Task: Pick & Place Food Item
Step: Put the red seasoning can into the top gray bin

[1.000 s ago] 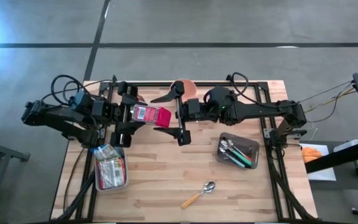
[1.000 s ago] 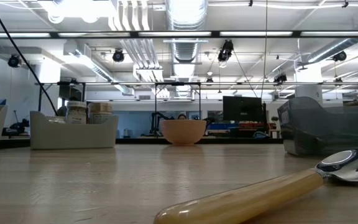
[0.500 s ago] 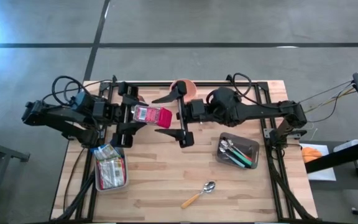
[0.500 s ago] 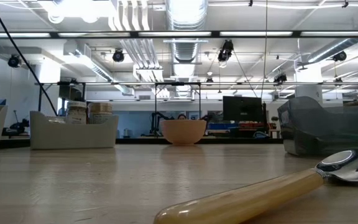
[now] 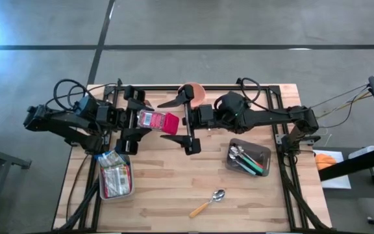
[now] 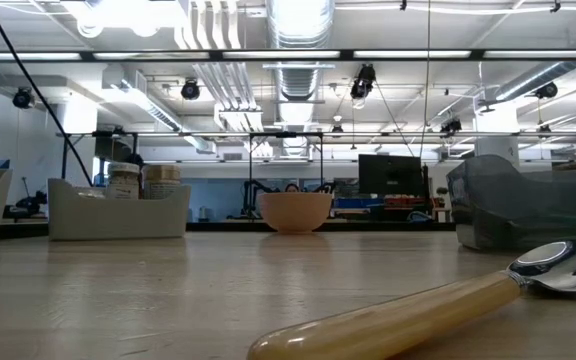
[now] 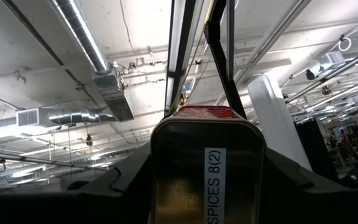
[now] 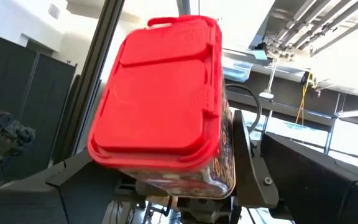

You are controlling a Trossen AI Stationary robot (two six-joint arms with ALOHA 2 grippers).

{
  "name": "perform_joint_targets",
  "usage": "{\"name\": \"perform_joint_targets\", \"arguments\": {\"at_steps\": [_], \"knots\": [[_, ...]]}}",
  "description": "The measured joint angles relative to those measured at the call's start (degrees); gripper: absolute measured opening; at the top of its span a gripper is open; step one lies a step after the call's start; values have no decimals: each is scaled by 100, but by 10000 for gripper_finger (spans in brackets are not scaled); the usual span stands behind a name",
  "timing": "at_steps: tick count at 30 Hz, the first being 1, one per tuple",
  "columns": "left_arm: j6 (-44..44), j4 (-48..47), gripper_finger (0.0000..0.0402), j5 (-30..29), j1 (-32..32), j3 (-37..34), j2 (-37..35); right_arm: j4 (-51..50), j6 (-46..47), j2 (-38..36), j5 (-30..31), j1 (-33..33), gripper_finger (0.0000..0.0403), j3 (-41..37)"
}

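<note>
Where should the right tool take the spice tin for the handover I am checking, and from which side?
Probably at the red-lidded end of the spice tin, coming in from the bowl side. The left tool clamps the bottom end, so the lid end juts free toward the open right tool, whose fingers already straddle it.

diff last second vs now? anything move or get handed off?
Almost nothing. The right gripper shifted very slightly and is open around the red-lidded end of the spice tin, not closed on it. The left gripper holds the tin as before, above the table. Bowl, spoon and both bins unchanged.
</note>
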Motion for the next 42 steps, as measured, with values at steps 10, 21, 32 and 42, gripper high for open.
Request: {"name": "perform_joint_targets", "arguments": {"at_steps": [10,21,32,42], "knots": [[-44,33,206,0,0,4,35,4,105,2,-14,2,334,-1],[-73,-18,206,-376,14,15,15,-73,51,-18,140,-14,189,-2],[-442,-1398,383,-468,-7,9,-438,-1480,-189,-248,179,10,174,-13],[-810,-3647,300,-1135,-2,75,-1055,-3578,-657,-421,545,-110,173,-7]]}}
